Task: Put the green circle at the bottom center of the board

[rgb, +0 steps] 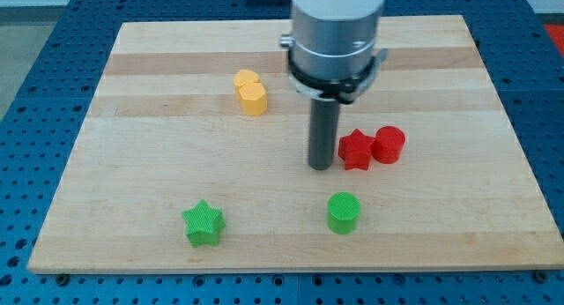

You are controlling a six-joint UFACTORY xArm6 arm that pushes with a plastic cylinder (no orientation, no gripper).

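The green circle point(343, 212) stands upright on the tabletop point(132, 164), a short round cylinder with its flat face up. Being round, it has no heading and no long axis across the board; its only axis runs straight up. It sits near the near edge, a little right of the middle.

My tip point(320, 167) rests on the board just far of the green circle and slightly to its left, apart from it, with bare wood between them. There is no hand on this arm, only the dark rod, so nothing is held.

Just right of my tip is the red star point(356, 150), close beside the rod, and the red circle point(389, 145) touches the star's right side. The green star point(204, 223) lies well to the left of the green circle, also near the near edge. The two yellow blocks point(250, 92), a hexagon and a heart touching behind it, lie farther back and left of the rod.
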